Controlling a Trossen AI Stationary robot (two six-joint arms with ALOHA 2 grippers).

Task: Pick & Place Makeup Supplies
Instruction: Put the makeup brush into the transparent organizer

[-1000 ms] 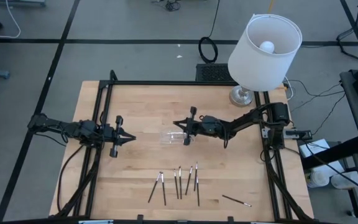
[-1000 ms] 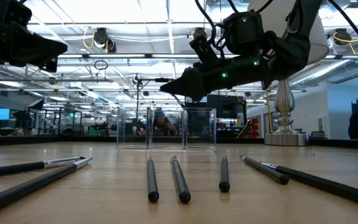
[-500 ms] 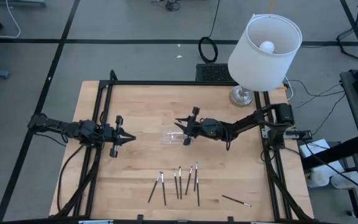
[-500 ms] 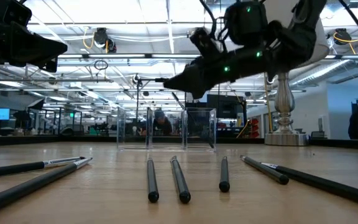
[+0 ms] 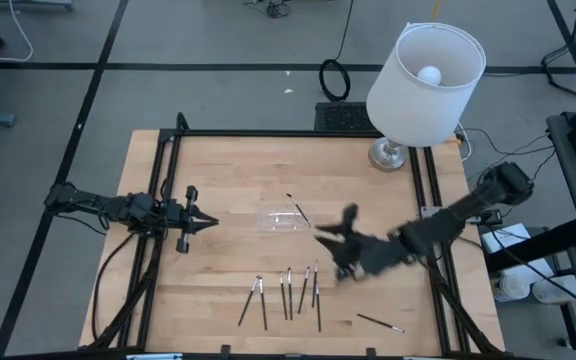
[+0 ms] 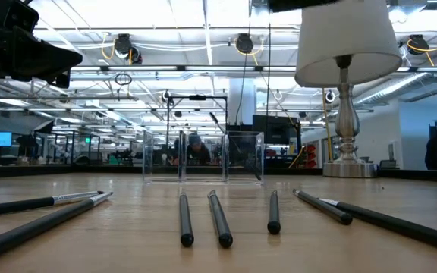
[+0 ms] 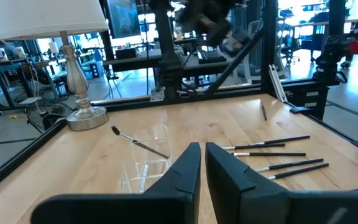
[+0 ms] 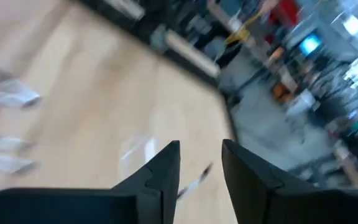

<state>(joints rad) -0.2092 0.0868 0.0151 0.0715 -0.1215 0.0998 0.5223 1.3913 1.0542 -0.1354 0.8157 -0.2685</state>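
The worktop (image 5: 218, 170) carries one lamp (image 5: 426, 70) at its far right corner, and two arms reach in from the sides.

The right claw (image 5: 340, 250) hangs between the tray and the front row of sticks. Its fingers stand apart with a clear gap and hold nothing. The left claw (image 5: 208, 221) waits over the left part of the worktop, all but closed and empty.

One small clear tray (image 5: 273, 220) sits near the middle. One makeup stick (image 5: 298, 210) rests slanted across its right edge, one end poking past the rim.

The other makeup supplies (image 5: 288, 292) lie flat near the front edge, roughly parallel. I count six or seven there, but two at the left cross, so the count is unsure. One lone stick (image 5: 380, 322) lies apart to the right.

Each stick looks thin, stiff and very light. It would likely roll or skid on the smooth wood, and the pale tips may be delicate. The best hold is probably across the dark shaft near its middle, with the fingers straddling it square and low, choosing one with room beside it.
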